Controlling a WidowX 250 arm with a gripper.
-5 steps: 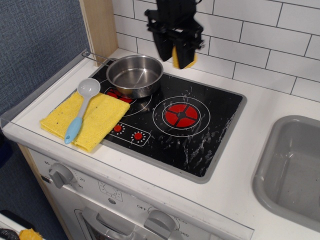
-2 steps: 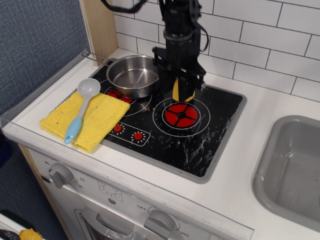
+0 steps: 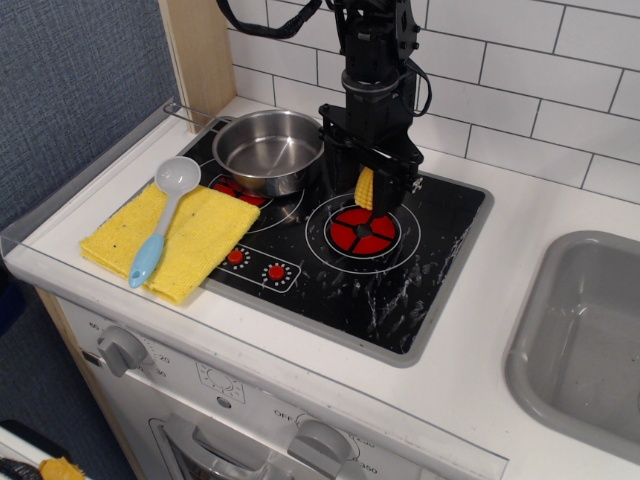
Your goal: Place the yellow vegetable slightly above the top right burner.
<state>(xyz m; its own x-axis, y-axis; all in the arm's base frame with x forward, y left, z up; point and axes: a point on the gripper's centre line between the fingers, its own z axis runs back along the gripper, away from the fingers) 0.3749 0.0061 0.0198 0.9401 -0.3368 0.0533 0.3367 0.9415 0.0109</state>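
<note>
- Corn first: the yellow vegetable point(image 3: 365, 187) sits upright between the black fingers of the claw point(image 3: 367, 192), which is clenched on it; ridged kernel rows face the camera.
- It is at the far edge of the top right burner point(image 3: 362, 231), just above the red disc in the view; whether it touches the glass cannot be told.
- That burner is a red segmented disc inside thin white rings on the glossy black cooktop point(image 3: 420, 280), whose near right part is streaked with white smears.
- The arm point(image 3: 375, 50) comes down from the top of the view, its upper part cut off by the frame, with black cables looping to its left.
- A steel pot point(image 3: 270, 150) stands left of the claw, just beside it, on the left burner point(image 3: 232, 190); the pot is empty and hides most of that burner.
- Two small red dots point(image 3: 256, 264) mark the near left corner of the cooktop.
- A yellow cloth point(image 3: 175, 240) lies on the white desk point(image 3: 480, 360) at the left, its right edge overlapping the cooktop, with a blue-handled spoon point(image 3: 163, 215) lying on it.
- A grey sink point(image 3: 585, 330) sits at the right, cut off by the frame; nothing shows in the visible part.
- White tiles point(image 3: 520, 60) back the scene.
</note>
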